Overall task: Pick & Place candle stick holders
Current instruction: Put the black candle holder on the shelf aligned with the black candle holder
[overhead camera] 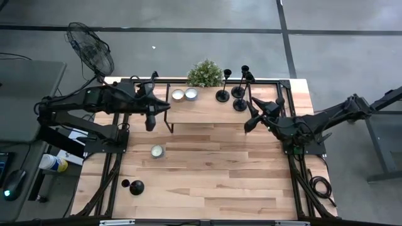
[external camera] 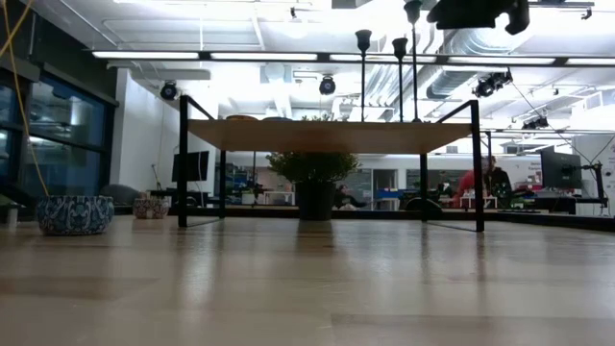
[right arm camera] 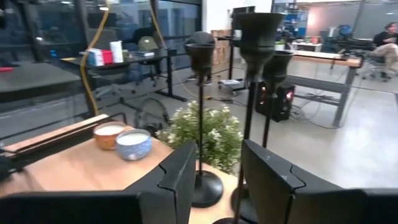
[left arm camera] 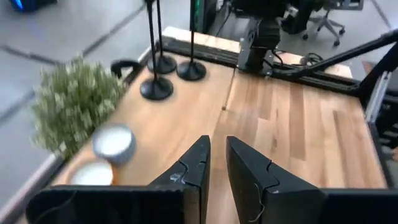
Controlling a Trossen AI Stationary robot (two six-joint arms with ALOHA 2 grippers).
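Note:
Three black candle stick holders (overhead camera: 240, 105) stand on their round bases on the right end of a raised wooden shelf (overhead camera: 201, 110); they also show in the low view (external camera: 400, 46). A fourth holder (overhead camera: 134, 186) sits on the table at the near left. My right gripper (overhead camera: 250, 122) is open just to the near right of the three. In the right wrist view the nearest holder's stem (right arm camera: 247, 124) shows in the gap between its fingers (right arm camera: 217, 168), untouched. My left gripper (left arm camera: 217, 152) hovers over the shelf's left end, its fingers a narrow gap apart and empty.
A potted plant (overhead camera: 205, 73) and two small candle bowls (overhead camera: 184, 94) stand at the shelf's far edge. A patterned candle bowl (overhead camera: 157, 151) sits on the table below the shelf. A fan (overhead camera: 91, 47) stands beyond the table's far left corner.

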